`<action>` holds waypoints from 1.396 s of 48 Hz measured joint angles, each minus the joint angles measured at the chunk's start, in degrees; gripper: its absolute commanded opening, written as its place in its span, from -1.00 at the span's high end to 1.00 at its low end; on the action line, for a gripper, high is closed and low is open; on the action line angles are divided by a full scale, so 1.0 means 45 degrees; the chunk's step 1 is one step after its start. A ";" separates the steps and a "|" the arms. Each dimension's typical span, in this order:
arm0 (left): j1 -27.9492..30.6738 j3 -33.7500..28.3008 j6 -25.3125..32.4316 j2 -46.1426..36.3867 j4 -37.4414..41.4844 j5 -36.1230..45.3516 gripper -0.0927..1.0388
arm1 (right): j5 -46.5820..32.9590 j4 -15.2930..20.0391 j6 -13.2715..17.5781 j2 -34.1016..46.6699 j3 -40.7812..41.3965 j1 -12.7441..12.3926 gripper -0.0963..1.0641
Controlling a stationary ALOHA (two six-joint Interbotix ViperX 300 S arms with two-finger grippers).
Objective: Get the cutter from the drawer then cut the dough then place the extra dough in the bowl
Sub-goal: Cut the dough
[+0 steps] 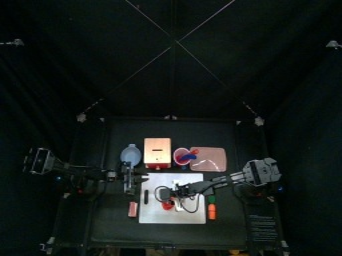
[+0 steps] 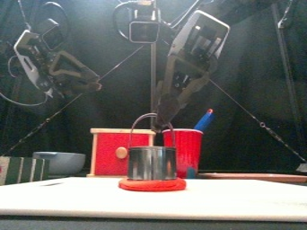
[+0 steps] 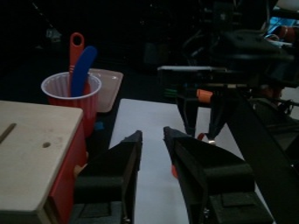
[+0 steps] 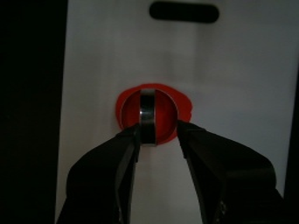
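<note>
The round metal cutter (image 2: 153, 163) stands upright on the flat red dough (image 2: 153, 186) on the white cutting board (image 2: 240, 196). My right gripper (image 2: 160, 119) comes down from above and is open around the cutter's wire handle. In the right wrist view the jaws (image 4: 162, 131) straddle the cutter (image 4: 149, 114) over the dough (image 4: 128, 107). My left gripper (image 3: 152, 133) hovers open and empty over the board's left end (image 3: 163, 118), beside the wooden box (image 3: 35, 149). The blue-grey bowl (image 1: 130, 155) sits at the back left.
The wooden box with its red drawer front (image 2: 124, 148) stands behind the cutter. Right of it, a red cup (image 2: 184, 151) holding a blue knife (image 2: 204, 119) stands beside the pink tray (image 1: 214, 162). A small red piece (image 1: 134, 208) lies left of the board.
</note>
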 measured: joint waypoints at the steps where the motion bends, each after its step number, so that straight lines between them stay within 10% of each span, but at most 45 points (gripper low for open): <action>1: -0.0176 -0.0117 0.0000 0.0176 -0.0059 -0.0020 -0.71 | -0.0273 -0.0098 0.0020 -0.0137 0.0215 0.0000 -0.49; 18: -0.2441 -0.2832 0.1738 0.5469 -0.2246 -0.1504 -0.72 | -1.0039 -0.0996 -0.0078 -0.0781 0.5000 -0.0176 -0.49; 26: -0.3066 -0.3535 0.3789 0.6230 -0.4336 -0.1719 -0.72 | -1.0684 -0.1172 -0.0039 -0.0039 0.4902 -0.0176 -0.49; 67: -0.3086 -0.3926 0.3809 0.6777 -0.5391 -0.1016 -0.63 | -1.0918 -0.1113 0.0098 0.1543 0.4297 0.0313 -0.49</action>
